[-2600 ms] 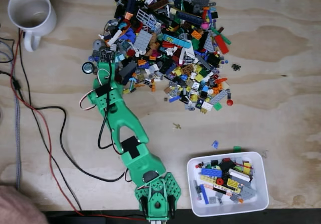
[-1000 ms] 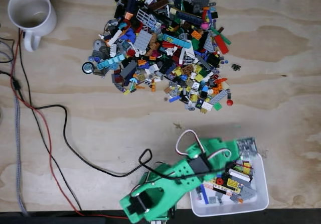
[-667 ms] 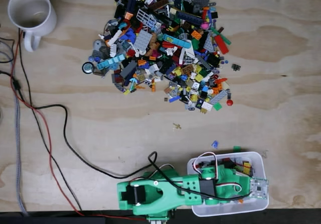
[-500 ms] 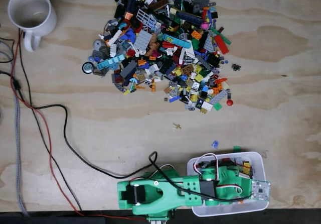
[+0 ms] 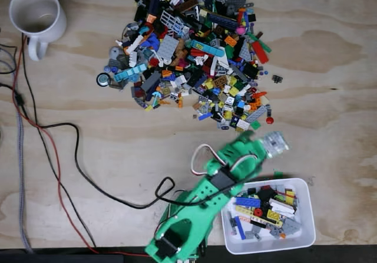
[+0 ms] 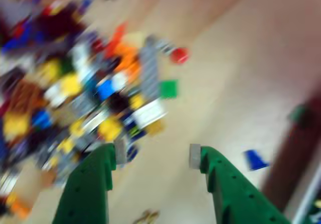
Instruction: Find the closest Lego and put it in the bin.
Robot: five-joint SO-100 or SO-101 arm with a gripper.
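My gripper (image 6: 155,156) part open, nothing btwn fingers, aimed at near edge of Lego pile (image 5: 194,51) for closest piece. Wrist view blurred, so target prob small blue piece (image 6: 255,159). Bin (image 5: 306,234) just beside arm, already part-filled.

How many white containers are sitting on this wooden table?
2. A white mug stands at the top left corner in the fixed view, and the bin, partly filled with Lego pieces, sits at the bottom right beside the green arm.
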